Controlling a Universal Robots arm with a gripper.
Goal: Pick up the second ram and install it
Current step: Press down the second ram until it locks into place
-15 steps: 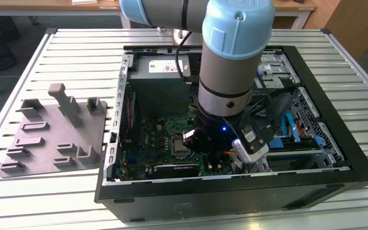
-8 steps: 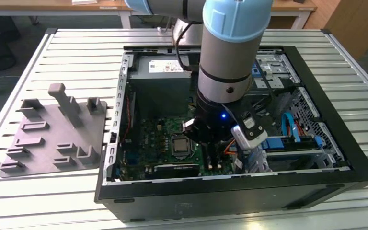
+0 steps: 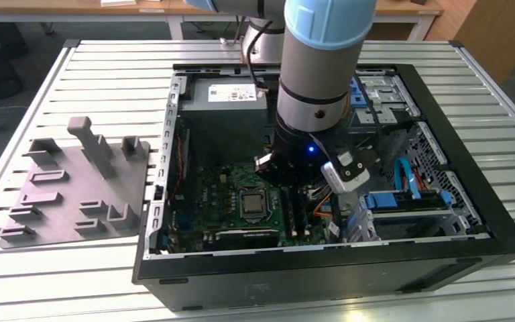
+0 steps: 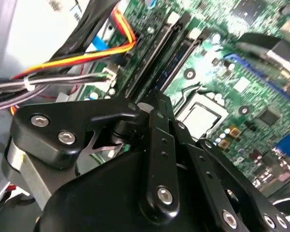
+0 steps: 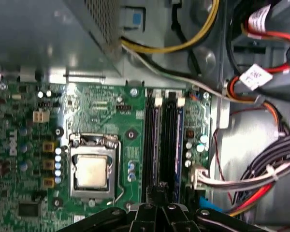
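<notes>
In the exterior view, a grey moulded holder plate (image 3: 70, 191) is lying on the slatted white table (image 3: 25, 94) at the exterior view's left, with bare slats around it. Right of it, the black case (image 3: 329, 275) is walling in the green motherboard (image 3: 217, 201). The gripper (image 3: 284, 178) is hanging over the long black slots (image 5: 171, 145), its fingers (image 4: 157, 104) drawn together. The second ram (image 5: 157, 145) seems to be standing edge-up in a slot just beneath them; whether they are gripping it cannot be told.

Glossy green motherboard (image 5: 101, 106), matt-black pincer (image 4: 157, 116)
</notes>
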